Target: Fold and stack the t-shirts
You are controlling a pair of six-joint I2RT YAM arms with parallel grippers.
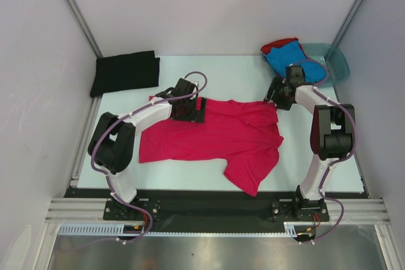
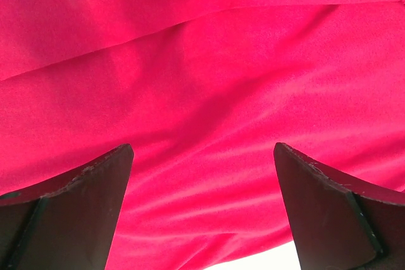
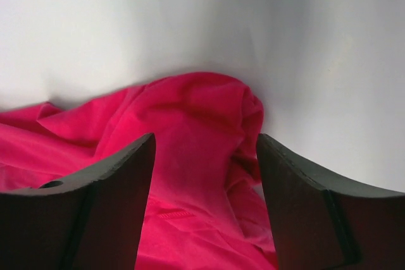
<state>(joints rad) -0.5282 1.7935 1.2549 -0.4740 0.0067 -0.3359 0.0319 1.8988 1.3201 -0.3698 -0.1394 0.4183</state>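
Note:
A bright magenta-pink t-shirt (image 1: 215, 134) lies spread and wrinkled across the middle of the table. My left gripper (image 1: 192, 112) hangs low over its back left edge, and in the left wrist view my left gripper (image 2: 202, 151) is open wide with only pink cloth (image 2: 202, 74) below it. My right gripper (image 1: 274, 97) is at the shirt's back right corner. There my right gripper (image 3: 202, 142) stands open astride a bunched fold of pink cloth (image 3: 196, 118). A folded black t-shirt (image 1: 125, 72) lies at the back left. A blue t-shirt (image 1: 288, 59) and a red one (image 1: 278, 44) are heaped at the back right.
A translucent teal basin (image 1: 334, 61) stands in the back right corner, with the blue and red shirts draped over its left side. White walls and metal frame posts (image 1: 76, 11) close in the pale table (image 1: 221, 71). A black strip (image 1: 209, 203) runs along the near edge between the arm bases.

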